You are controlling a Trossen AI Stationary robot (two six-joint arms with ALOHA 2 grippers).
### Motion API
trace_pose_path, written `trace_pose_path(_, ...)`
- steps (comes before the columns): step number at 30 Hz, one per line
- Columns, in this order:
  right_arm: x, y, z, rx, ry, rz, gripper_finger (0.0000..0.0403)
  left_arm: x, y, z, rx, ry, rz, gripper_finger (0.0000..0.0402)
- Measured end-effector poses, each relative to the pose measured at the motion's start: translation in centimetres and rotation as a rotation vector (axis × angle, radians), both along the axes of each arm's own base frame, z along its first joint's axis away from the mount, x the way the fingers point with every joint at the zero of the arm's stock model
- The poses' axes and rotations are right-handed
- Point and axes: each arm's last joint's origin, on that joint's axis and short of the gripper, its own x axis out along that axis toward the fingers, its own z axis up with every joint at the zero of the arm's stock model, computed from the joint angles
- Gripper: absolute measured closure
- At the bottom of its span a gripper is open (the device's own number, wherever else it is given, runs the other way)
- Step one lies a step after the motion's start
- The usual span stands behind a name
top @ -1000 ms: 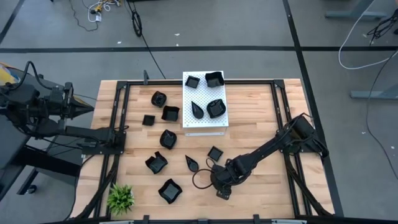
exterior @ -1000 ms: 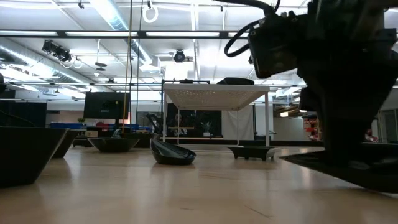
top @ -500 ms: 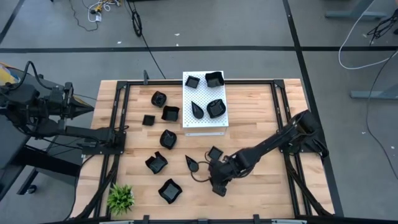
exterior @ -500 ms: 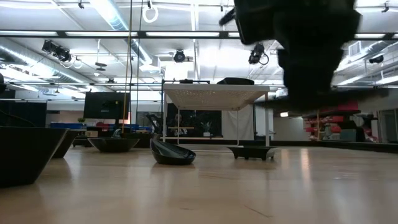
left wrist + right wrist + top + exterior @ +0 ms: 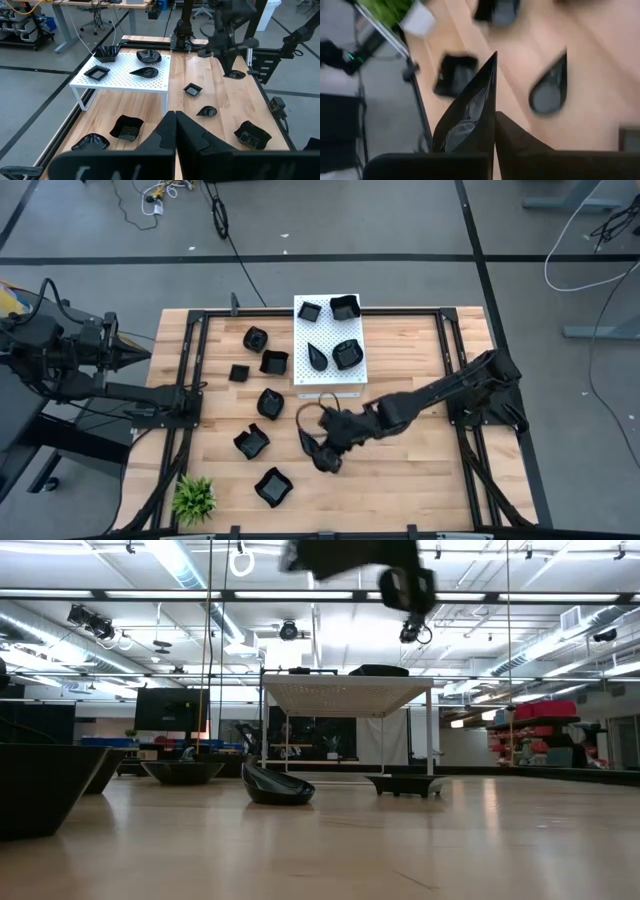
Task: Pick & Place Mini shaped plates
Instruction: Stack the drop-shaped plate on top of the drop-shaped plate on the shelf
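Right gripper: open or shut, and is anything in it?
Shut on a mini plate. In the right wrist view, the right gripper pinches a glossy black plate by its rim, above the table.

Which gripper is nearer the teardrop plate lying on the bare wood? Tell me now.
Right. The right gripper, shut on a black plate, hangs almost over the teardrop plate. The left gripper waits shut at the table's left edge, far from it.
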Motion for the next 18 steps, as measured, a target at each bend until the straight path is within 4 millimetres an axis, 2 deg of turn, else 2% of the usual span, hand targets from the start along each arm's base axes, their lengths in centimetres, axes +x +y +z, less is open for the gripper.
trace_pose_path(9,2.3,-5.5,3.9,-0.050,-0.135,-0.078,0.0396,0.0,0.0,0.0,0.000,0.000,0.000,0.0399)
trace_pose_path(18,1.6,-11.9,5.6,-0.173,-0.153,-0.128,0.0396,0.0,0.0,0.0,0.000,0.000,0.000,0.0399)
